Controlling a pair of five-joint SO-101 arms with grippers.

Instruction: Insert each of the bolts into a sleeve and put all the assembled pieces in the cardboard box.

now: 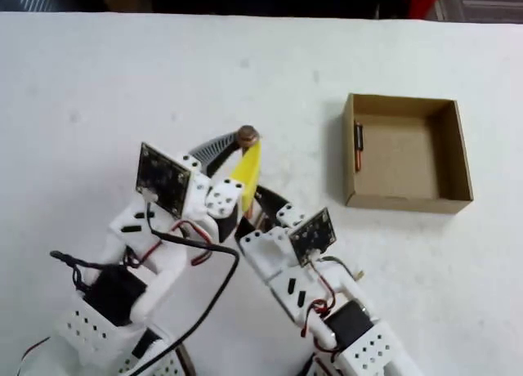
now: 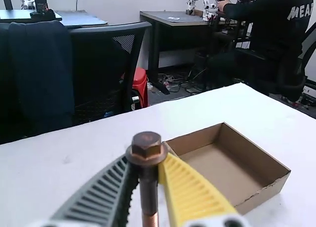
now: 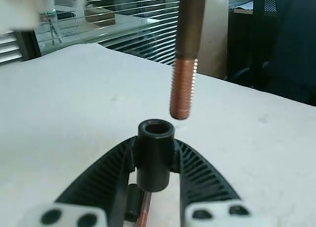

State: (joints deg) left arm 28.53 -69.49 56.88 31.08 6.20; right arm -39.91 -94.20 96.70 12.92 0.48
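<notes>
Just above the sleeve (image 3: 155, 155), the bolt (image 3: 186, 64) hangs.

I'm in a robotics lab laid out like an office. My white table (image 1: 163, 73) sits among dark desks (image 2: 173, 17), and on one of them I see small robot arms (image 2: 202, 2) like mine. There's another rig (image 2: 37, 2) on a far desk. Black mesh office chair (image 2: 106, 64) straight ahead, dark jacket (image 2: 34, 74) hanging beside it, cables (image 2: 173, 81) tangled on the floor, window blinds (image 3: 123, 19) across the room.
</notes>
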